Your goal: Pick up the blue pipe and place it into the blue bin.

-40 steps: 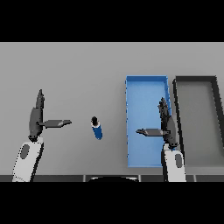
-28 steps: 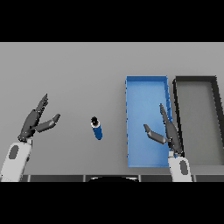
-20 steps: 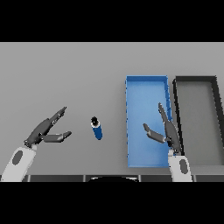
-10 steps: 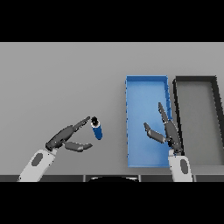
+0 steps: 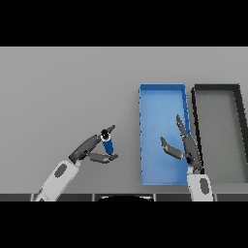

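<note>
The blue pipe stands upright on the grey table, to the left of the blue bin. The left hand is at the pipe, with fingers above it and the thumb below it. The right hand hangs over the blue bin with straight fingers. A dark bin sits just right of the blue bin.

No text, label, brand, number or sign is showing legibly anywhere in the head view. The blue pipe, the blue bin, the dark bin and the grey table are all presenting plain, unmarked surfaces.
</note>
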{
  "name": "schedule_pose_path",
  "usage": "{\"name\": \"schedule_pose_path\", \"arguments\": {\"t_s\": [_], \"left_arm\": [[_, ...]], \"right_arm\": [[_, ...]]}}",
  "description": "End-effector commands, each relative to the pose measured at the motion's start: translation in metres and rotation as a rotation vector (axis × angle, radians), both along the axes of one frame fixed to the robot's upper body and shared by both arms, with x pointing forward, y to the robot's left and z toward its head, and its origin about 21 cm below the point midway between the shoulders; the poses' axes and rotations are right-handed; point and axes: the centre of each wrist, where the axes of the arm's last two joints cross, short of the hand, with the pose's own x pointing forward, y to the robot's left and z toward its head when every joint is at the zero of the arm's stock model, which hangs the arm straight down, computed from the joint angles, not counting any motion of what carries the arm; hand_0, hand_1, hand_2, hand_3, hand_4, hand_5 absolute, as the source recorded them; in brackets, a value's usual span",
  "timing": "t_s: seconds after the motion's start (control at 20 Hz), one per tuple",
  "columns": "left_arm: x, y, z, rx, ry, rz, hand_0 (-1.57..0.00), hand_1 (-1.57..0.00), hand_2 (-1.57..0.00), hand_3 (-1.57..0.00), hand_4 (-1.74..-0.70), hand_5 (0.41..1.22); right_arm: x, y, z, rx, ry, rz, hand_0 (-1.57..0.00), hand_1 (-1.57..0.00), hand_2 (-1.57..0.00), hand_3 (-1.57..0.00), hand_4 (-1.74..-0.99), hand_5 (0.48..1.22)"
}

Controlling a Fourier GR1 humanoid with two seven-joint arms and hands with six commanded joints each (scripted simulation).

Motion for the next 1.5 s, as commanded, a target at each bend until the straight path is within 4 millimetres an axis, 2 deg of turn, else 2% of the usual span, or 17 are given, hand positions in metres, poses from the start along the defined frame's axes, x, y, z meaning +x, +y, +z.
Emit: {"name": "schedule_pose_path", "arguments": {"t_s": [0.0,0.1,0.25,0.3,0.35,0.4,0.45,0.55,0.65,0.75,0.9,1.0,1.2,1.45], "left_arm": [[0.004,-0.001,-0.001,0.021,-0.009,0.005,0.0,0.0,0.0,0.0,-1.18,0.492],[0.003,-0.007,-0.006,0.007,-0.022,-0.009,0.0,0.0,0.0,0.0,-1.16,0.491],[0.008,-0.021,-0.011,-0.061,0.029,-0.025,0.0,0.0,-0.02,-0.02,-1.22,0.536],[0.009,-0.023,-0.012,-0.078,0.034,-0.023,0.0,0.0,-0.08,-0.07,-1.24,0.566],[0.008,-0.027,-0.012,-0.099,0.035,-0.025,0.0,-0.09,-0.21,-0.2,-1.28,0.607],[0.008,-0.028,-0.014,-0.121,0.055,-0.013,-0.09,-0.25,-0.39,-0.47,-1.31,0.73],[0.007,-0.031,-0.014,-0.161,0.061,-0.014,-0.34,-0.5,-0.63,-0.69,-1.39,0.828],[0.003,-0.034,-0.016,-0.196,0.054,-0.03,-0.78,-0.89,-0.97,-0.98,-1.51,0.969],[0.004,-0.036,-0.015,-0.194,0.051,-0.032,-1.07,-1.13,-1.18,-1.18,-1.59,1.06],[0.001,-0.038,-0.015,-0.175,0.02,-0.04,-1.25,-1.29,-1.32,-1.31,-1.64,1.118],[0.0,-0.044,-0.008,-0.174,-0.005,-0.034,-1.41,-1.43,-1.44,-1.4,-1.68,1.168],[0.0,-0.051,0.002,-0.227,-0.035,-0.053,-1.47,-1.48,-1.49,-1.43,-1.7,1.187],[0.004,-0.066,0.029,-0.308,-0.099,-0.105,-1.53,-1.53,-1.54,-1.45,-1.72,1.207],[0.004,-0.076,0.059,-0.322,-0.116,-0.151,-1.56,-1.56,-1.56,-1.45,-1.72,1.216]], "right_arm": [[-0.001,0.0,-0.001,0.004,0.006,-0.001,0.0,0.0,0.0,0.0,-1.324,0.662],[-0.001,0.001,-0.001,0.004,0.013,-0.001,0.0,0.0,0.0,0.0,-1.323,0.665],[0.001,-0.003,0.0,0.006,0.001,-0.005,0.0,0.0,0.0,0.0,-1.321,0.664],[-0.002,-0.004,0.001,0.007,-0.004,0.003,0.0,0.0,0.0,0.0,-1.322,0.664],[-0.001,-0.004,0.0,0.005,0.007,0.0,0.0,0.0,0.0,0.0,-1.32,0.664],[0.0,-0.004,0.0,0.009,0.006,0.0,0.0,0.0,0.0,0.0,-1.319,0.663],[0.001,-0.004,0.0,0.007,-0.001,0.006,0.0,0.0,0.0,0.0,-1.322,0.666],[0.003,-0.002,0.002,-0.002,-0.005,0.0,0.0,0.0,0.0,0.0,-1.313,0.665],[0.004,0.001,0.002,-0.002,0.002,0.005,0.0,0.0,0.0,0.0,-1.31,0.665],[0.003,0.0,0.002,-0.013,0.003,0.002,0.0,0.0,0.0,0.0,-1.302,0.666],[-0.002,0.0,-0.001,-0.03,0.002,0.012,0.0,0.0,0.0,0.0,-1.281,0.663],[0.004,0.0,-0.002,-0.016,0.017,0.0,0.0,0.0,0.0,0.0,-1.279,0.656],[0.002,-0.002,-0.002,-0.037,-0.006,0.007,0.0,0.0,0.0,0.0,-1.275,0.666],[0.003,-0.005,-0.004,-0.061,-0.003,0.006,0.0,0.0,0.0,0.0,-1.272,0.684]]}}
